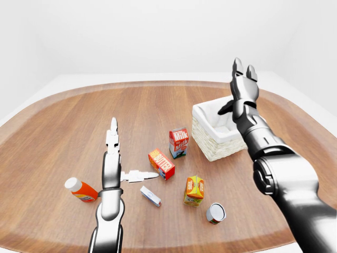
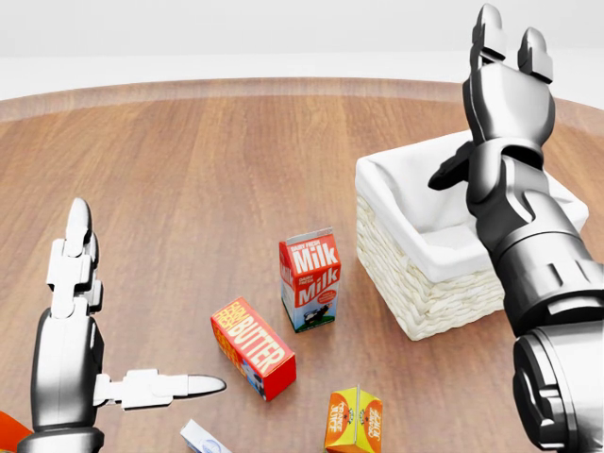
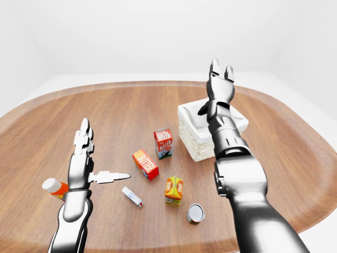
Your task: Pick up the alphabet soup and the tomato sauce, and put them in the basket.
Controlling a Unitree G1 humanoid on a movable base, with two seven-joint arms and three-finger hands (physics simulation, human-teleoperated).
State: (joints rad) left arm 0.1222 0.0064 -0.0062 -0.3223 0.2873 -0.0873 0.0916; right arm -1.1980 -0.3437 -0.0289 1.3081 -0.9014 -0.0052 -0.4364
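Only one of the soup and sauce was yet to be collected as both robot hands hung empty with fingers spread. One can (image 1: 215, 213) lay on its side low in the left-eye view, its round end toward the camera and its long axis running away up the table, well below the raised right hand (image 1: 243, 89) and nearer that arm than the left hand (image 1: 112, 153); its label could not be read, and no second can was visible. An orange carton (image 1: 194, 190) stood just beside it, with the butter box (image 1: 161, 164) and milk carton (image 1: 178, 142) beyond. Farther still, the basket (image 1: 204, 141) sat directly beneath the right hand.
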